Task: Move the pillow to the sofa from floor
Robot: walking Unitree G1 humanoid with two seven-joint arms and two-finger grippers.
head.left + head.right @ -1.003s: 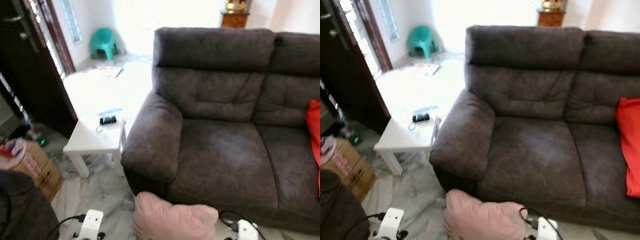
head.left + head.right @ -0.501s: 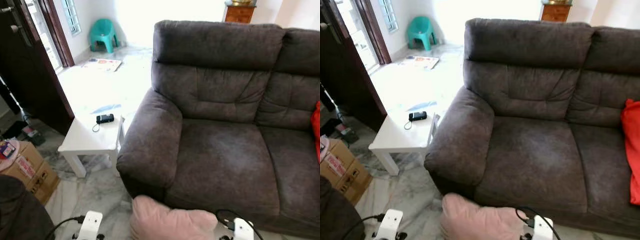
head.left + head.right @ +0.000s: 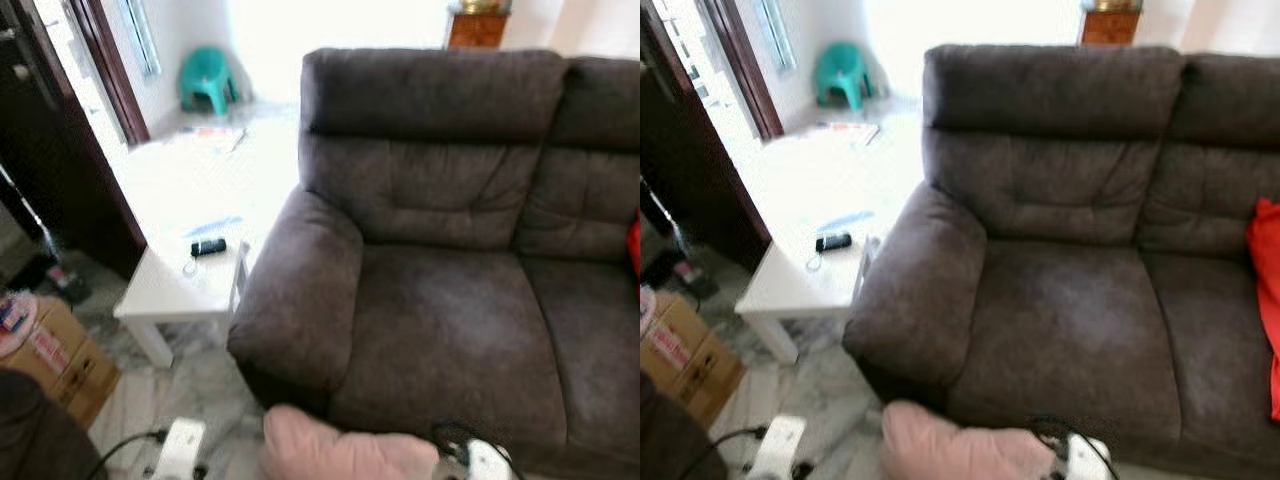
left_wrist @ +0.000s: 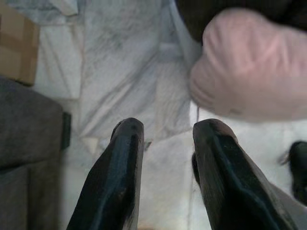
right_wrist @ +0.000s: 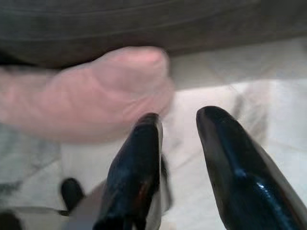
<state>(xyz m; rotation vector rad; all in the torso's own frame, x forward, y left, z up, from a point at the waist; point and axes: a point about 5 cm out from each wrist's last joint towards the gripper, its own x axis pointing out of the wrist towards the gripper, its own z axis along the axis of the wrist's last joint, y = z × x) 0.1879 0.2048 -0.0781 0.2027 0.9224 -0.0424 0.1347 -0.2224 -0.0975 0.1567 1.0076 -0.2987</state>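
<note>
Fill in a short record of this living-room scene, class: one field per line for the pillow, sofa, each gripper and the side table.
pillow: pink, in front of the sofa's base, held by neither gripper
sofa: dark grey, red cushion at its far right
left gripper: open, beside the pillow
right gripper: open, beside the pillow
side table: white, small black object on top

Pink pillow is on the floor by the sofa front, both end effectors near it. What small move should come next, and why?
Probably close both arms in on the pink pillow. It lies on the marble floor against the sofa front, between the left end effector and right end effector; both are open with nothing held.
</note>
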